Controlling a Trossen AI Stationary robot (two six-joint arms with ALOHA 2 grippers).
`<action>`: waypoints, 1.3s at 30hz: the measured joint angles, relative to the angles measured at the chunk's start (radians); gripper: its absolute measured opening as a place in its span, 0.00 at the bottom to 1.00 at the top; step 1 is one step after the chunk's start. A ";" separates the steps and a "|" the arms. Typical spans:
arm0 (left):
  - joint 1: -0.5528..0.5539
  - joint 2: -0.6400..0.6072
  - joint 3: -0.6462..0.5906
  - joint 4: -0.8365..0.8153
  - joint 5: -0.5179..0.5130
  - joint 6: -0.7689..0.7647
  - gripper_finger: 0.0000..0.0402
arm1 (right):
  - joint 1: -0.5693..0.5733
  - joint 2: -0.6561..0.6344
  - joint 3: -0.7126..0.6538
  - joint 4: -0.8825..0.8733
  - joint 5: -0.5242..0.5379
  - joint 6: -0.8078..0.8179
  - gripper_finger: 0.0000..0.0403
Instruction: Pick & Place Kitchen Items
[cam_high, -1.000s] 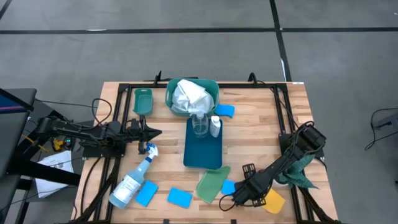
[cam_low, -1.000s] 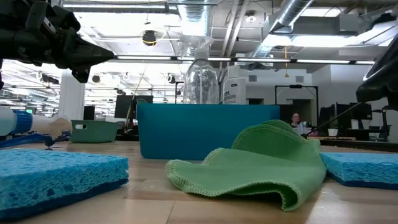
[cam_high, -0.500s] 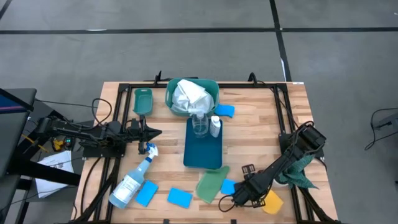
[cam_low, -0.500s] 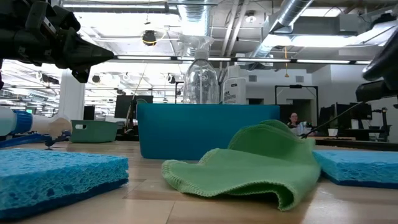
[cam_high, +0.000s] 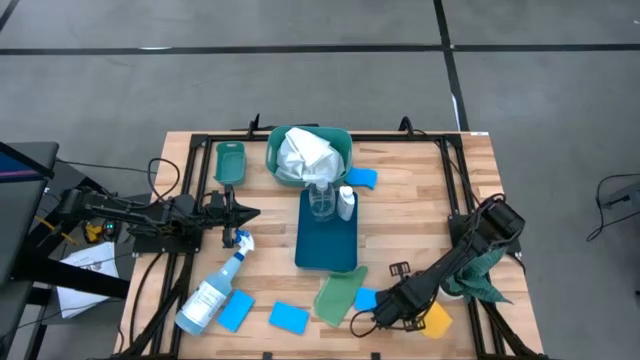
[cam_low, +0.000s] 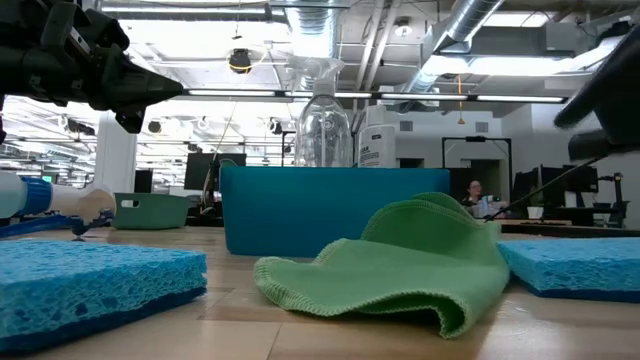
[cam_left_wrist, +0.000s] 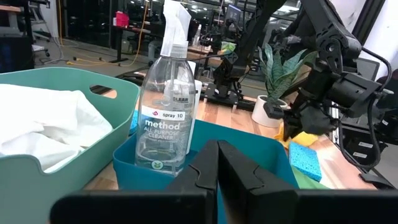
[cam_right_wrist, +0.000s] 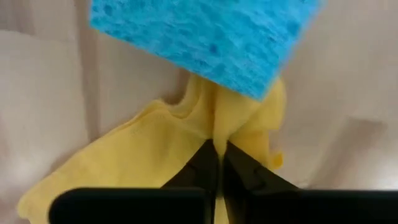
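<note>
Our right gripper (cam_right_wrist: 216, 163) has pinched its fingers tight on a fold of the crumpled yellow cloth (cam_right_wrist: 143, 163) at the table's near right, a blue rectangular sponge (cam_right_wrist: 205, 37) just ahead. We'd lift straight up. Our left gripper (cam_left_wrist: 217, 168) hangs closed and empty, well apart by the teal plastic tray (cam_high: 325, 245).

Bare table (cam_high: 420, 200) right of the tray (cam_high: 327, 245); sponges (cam_high: 288, 317), cloth (cam_high: 338, 296) and spray bottle (cam_high: 212, 290) crowd the near edge.
</note>
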 joint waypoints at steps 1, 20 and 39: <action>0.000 0.000 0.000 0.000 0.000 0.000 0.00 | -0.002 -0.015 0.000 -0.014 0.008 0.010 0.01; 0.000 0.000 0.000 0.000 0.000 0.000 0.00 | -0.071 -0.375 0.003 -0.290 0.239 0.202 0.00; 0.000 0.000 0.000 0.000 0.000 0.000 0.00 | -0.308 -0.566 0.004 -0.403 0.562 0.190 0.00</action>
